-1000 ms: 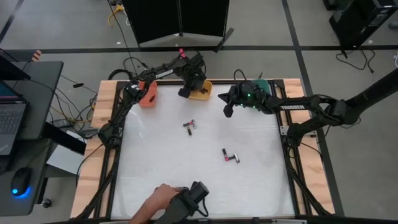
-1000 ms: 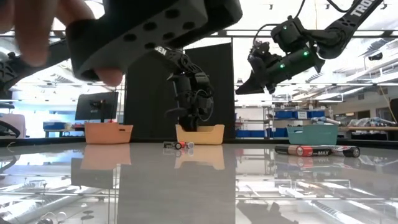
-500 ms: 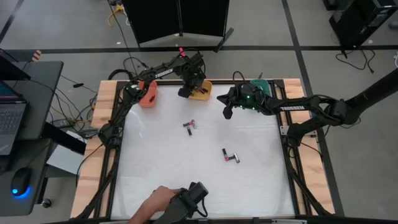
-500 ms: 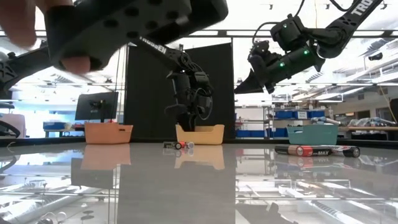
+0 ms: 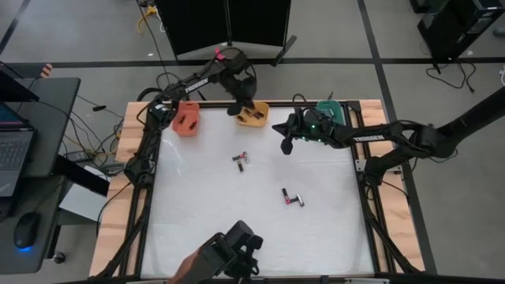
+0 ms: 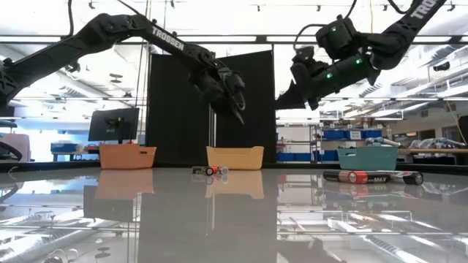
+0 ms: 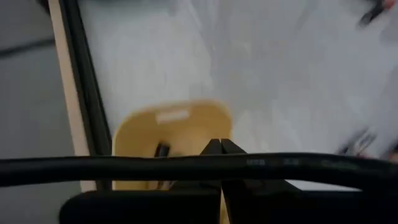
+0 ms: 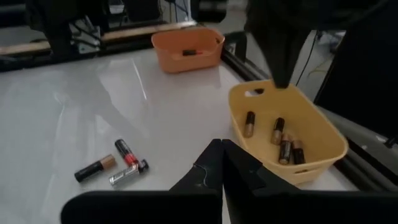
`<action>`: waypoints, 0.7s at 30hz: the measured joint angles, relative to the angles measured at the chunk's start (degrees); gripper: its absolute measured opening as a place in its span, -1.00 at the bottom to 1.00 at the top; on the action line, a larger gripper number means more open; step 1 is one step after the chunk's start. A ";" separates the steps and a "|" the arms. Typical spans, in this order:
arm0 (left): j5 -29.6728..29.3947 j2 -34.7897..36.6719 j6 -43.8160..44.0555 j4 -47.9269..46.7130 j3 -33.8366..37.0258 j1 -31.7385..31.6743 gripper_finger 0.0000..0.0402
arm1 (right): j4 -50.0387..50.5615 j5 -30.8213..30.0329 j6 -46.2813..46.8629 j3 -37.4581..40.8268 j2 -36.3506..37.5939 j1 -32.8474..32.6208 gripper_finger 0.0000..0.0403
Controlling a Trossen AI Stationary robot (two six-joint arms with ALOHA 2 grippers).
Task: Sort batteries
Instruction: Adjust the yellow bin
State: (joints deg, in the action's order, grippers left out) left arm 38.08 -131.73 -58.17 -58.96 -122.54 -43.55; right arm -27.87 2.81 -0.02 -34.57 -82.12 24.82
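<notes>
Batteries on the white tabletop (image 5: 197, 197), both my grippers closed and empty.

My left gripper (image 5: 242, 108) hangs above the yellow plastic bin (image 5: 254, 115), which holds four brown-and-black batteries (image 8: 278, 132); half a second ago it sat lower at the bin's near rim. My right gripper (image 5: 286, 147) hovers shut near the yellow bin. An orange bin (image 5: 187, 119) stands left of the yellow one. Three small cylindrical batteries (image 8: 118, 163) lie flat in mid-tabletop, pointing different ways; another dark-and-red cluster (image 5: 292, 197) lies nearer the front. A dark handheld device (image 5: 235, 251) at the front edge has shifted.
</notes>
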 joint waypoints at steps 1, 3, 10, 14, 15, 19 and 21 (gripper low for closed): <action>1.07 0.01 0.18 0.58 0.00 0.00 -0.97 | -0.29 0.04 -0.01 -0.37 -1.10 -0.06 -0.96; 2.88 -0.04 1.16 2.18 0.16 0.06 -0.98 | -0.38 0.78 0.03 -1.80 -3.50 -0.09 -0.96; 7.69 -0.15 7.88 12.66 1.18 0.02 -0.98 | 2.03 1.47 -1.29 -6.05 -8.62 0.18 -0.96; 7.74 0.12 14.28 23.86 4.59 0.17 -0.98 | 4.28 1.45 -1.61 -5.86 -7.12 0.89 -0.96; 7.46 0.12 15.79 26.51 5.46 0.21 -0.98 | 4.38 1.45 -1.63 -5.79 -6.95 0.98 -0.96; 7.08 0.59 21.40 35.39 8.58 0.33 -0.99 | 5.77 1.44 -2.11 -5.79 -6.52 1.95 -0.96; 7.04 0.62 23.73 38.03 9.93 0.33 -0.99 | 6.40 1.43 -2.62 -5.79 -6.52 2.43 -0.96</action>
State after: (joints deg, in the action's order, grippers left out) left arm 45.11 -131.11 -34.44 -20.94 -112.62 -43.22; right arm -21.46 4.24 -2.64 -40.36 -88.64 27.25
